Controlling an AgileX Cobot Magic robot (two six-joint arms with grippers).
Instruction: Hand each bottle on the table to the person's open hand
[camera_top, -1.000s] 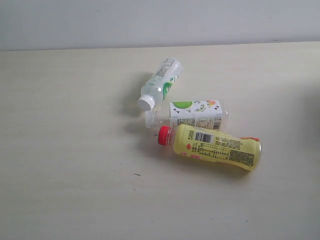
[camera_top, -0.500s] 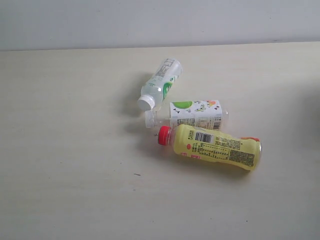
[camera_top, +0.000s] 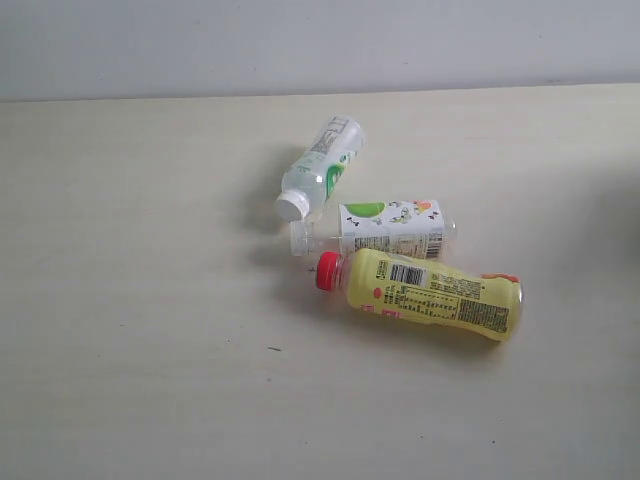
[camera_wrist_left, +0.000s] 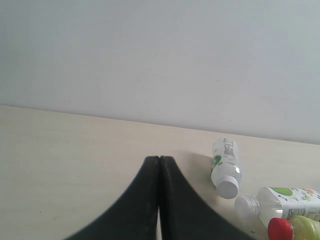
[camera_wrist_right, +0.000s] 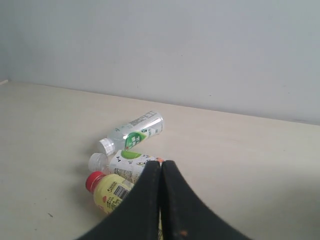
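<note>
Three bottles lie on their sides near the middle of the table (camera_top: 120, 300), clustered close together. From left to right in the exterior view we mark the white-capped bottle (camera_top: 322, 166) with a green label, lying farthest back. Next is the clear-capped bottle (camera_top: 392, 229) with a white-green label, just in front of it. Nearest is the yellow bottle (camera_top: 432, 294) with a red cap, just beside or touching the clear-capped one; we cannot tell which. We judge all three light, thin-walled and smooth, apt to roll away from a push and to dent under a hard squeeze. The labelled mid-body, taken across its width, should offer the surest hold, and the tapered neck the poorest. The left gripper (camera_wrist_left: 159, 159) has its jaws pressed together on nothing and is well apart from the bottles. The right gripper (camera_wrist_right: 161, 163) also has its jaws together and empty, with the cluster lying beyond its tips. Neither gripper shows in the exterior view, and the person's open hand appears in no view.
</note>
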